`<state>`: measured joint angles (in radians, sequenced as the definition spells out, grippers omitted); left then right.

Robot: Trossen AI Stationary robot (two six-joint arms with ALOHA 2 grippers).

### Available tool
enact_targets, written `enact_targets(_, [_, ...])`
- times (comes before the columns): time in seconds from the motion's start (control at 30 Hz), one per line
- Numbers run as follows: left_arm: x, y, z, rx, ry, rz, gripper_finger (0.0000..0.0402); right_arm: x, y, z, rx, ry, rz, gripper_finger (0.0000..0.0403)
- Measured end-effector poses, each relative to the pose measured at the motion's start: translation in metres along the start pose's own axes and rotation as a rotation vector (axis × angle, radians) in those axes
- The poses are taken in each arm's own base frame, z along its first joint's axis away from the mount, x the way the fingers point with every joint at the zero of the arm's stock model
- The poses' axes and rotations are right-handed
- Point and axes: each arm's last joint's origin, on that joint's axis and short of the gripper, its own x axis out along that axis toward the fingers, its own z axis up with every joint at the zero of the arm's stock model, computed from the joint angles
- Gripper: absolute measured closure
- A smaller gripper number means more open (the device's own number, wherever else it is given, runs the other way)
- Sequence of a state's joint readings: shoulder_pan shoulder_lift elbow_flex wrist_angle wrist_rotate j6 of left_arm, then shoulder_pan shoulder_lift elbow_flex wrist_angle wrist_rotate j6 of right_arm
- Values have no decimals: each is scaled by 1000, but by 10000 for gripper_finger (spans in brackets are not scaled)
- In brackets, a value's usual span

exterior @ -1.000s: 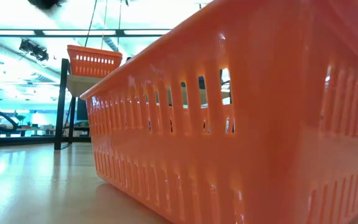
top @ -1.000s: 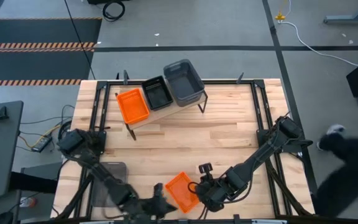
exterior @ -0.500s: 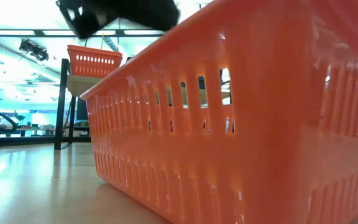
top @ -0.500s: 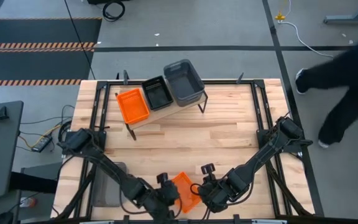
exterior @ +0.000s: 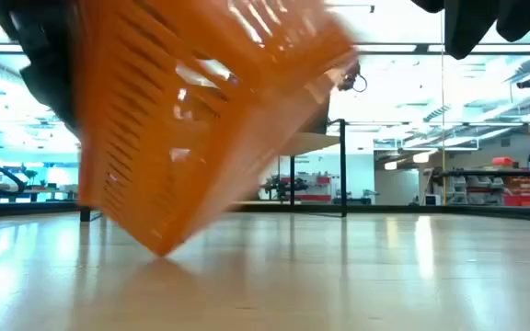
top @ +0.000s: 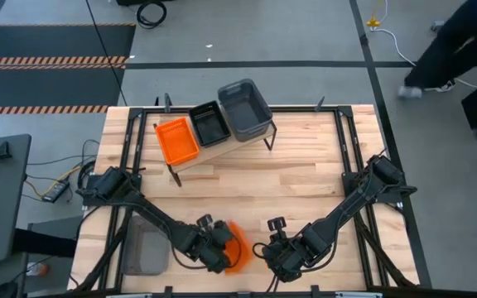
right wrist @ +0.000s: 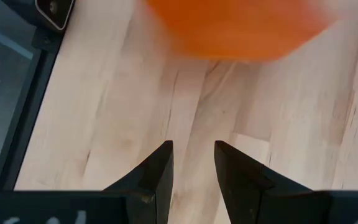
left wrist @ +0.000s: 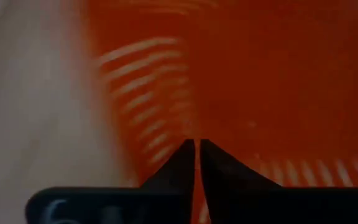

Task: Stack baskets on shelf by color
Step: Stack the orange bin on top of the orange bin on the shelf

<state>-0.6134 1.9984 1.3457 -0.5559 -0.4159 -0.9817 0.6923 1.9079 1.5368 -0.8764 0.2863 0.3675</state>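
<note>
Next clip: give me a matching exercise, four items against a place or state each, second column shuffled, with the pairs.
1. loose orange basket
2. black basket
3. grey basket
4. right gripper

a. open, holding nothing
b. middle of the shelf
c. tilted, held by the left gripper
d. right end of the shelf

Pairs: 1-c, 2-b, 3-d, 4-a

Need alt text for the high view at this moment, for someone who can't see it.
Seen from above, the left hand grips a tilted orange basket at the table's near edge, with the right hand open beside it. On the shelf sit orange, black and grey baskets in a row.
</note>
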Motion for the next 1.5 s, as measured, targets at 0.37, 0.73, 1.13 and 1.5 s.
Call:
enact_targets(0.37, [-1, 25, -9, -14, 137, 214, 391, 0, 1, 1, 4, -13, 5, 280])
enact_targets(0.73, [-7, 23, -16, 7, 271, 192, 390, 0, 1, 2, 4, -16, 6, 279])
enact_targets(1.13, [-81, -7, 28, 365, 257, 108, 381, 0, 0, 2, 3, -15, 6, 279])
enact_targets(1.5, [-94, -26, -20, 690, 280, 51, 314, 0, 1, 3, 6, -25, 9, 279])
